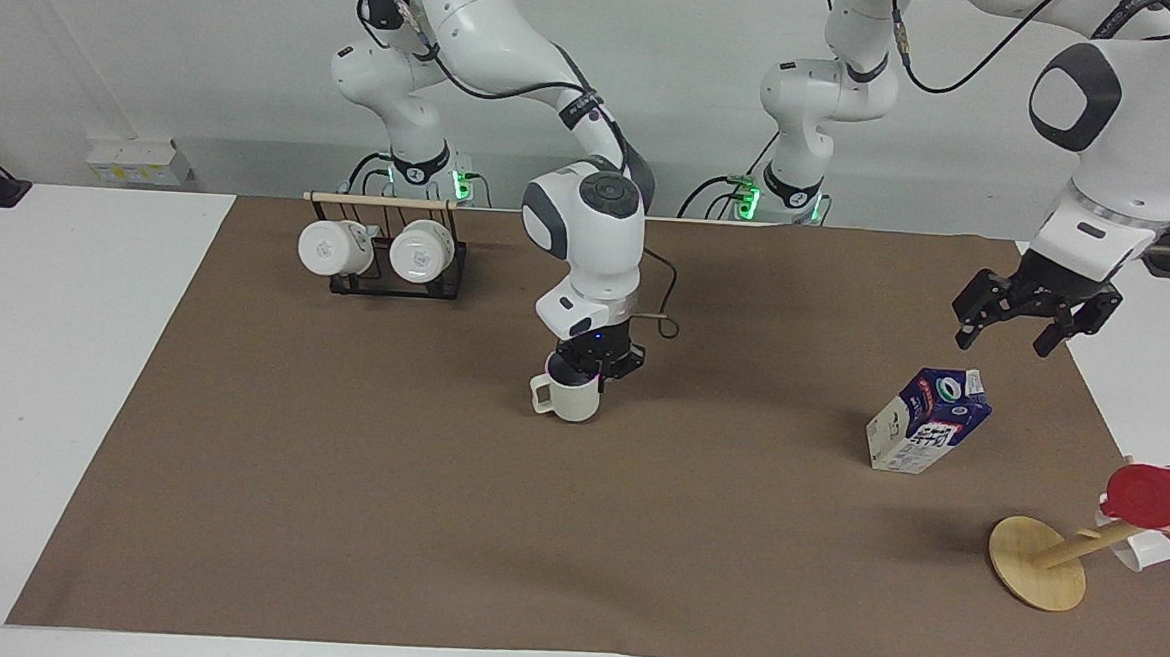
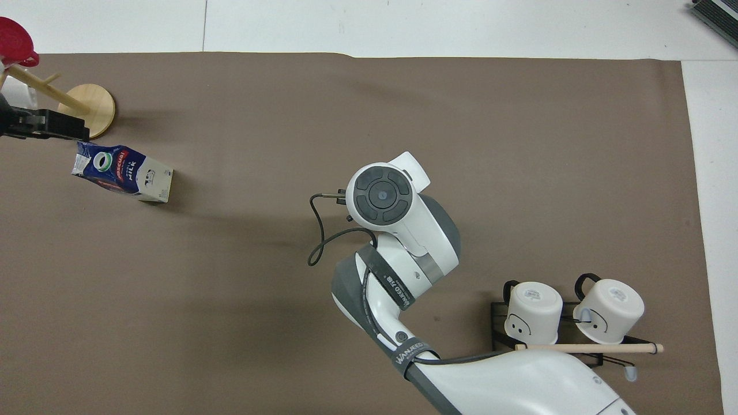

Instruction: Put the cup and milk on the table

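Observation:
The beige-white cup (image 1: 573, 398) is upright at the middle of the brown mat (image 1: 415, 520), its handle toward the right arm's end. My right gripper (image 1: 593, 366) is shut on the cup's rim from above; I cannot tell whether the cup's base touches the mat. In the overhead view the right arm's wrist (image 2: 381, 196) hides the cup. The milk (image 1: 929, 420) stands upright on the mat toward the left arm's end, and it also shows in the overhead view (image 2: 122, 173). My left gripper (image 1: 1031, 320) is open in the air above the milk, apart from it.
A black rack with a wooden rod (image 1: 384, 253) holds two glossy white mugs near the right arm's base. An upright wooden mug tree (image 1: 1036, 562) with a red cup (image 1: 1162, 497) stands at the mat's corner toward the left arm's end. White tabletop (image 1: 44, 340) surrounds the mat.

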